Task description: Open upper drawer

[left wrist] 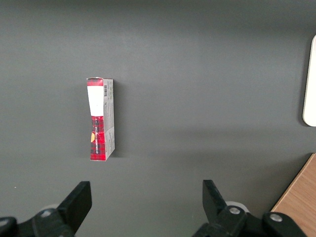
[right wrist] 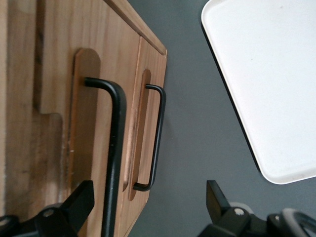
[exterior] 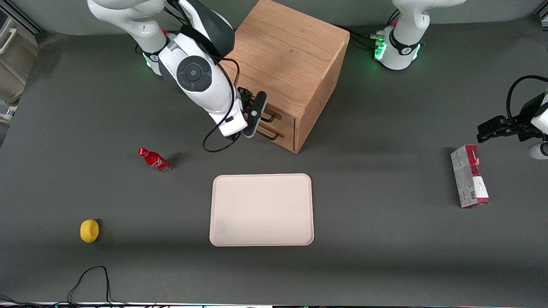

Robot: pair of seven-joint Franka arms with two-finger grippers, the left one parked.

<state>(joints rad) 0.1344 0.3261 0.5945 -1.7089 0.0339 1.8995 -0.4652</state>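
The wooden cabinet [exterior: 291,51] stands at the back of the table. Its upper drawer [exterior: 286,116] looks closed, and its black bar handle [exterior: 270,115] sticks out of the front. The lower drawer [exterior: 283,137] sits just beneath it. My right gripper [exterior: 253,112] is open in front of the drawer fronts, level with the upper handle. In the right wrist view the gripper [right wrist: 145,202] straddles the upper drawer's thick handle [right wrist: 116,148], which passes between the fingers close to one fingertip [right wrist: 74,202] without being gripped. The thinner lower handle [right wrist: 155,138] is farther off.
A cream tray [exterior: 261,209] lies nearer the front camera than the cabinet and shows in the right wrist view [right wrist: 266,74]. A red bottle [exterior: 155,159] and a lemon [exterior: 89,230] lie toward the working arm's end. A red-and-white box [exterior: 469,182] lies toward the parked arm's end.
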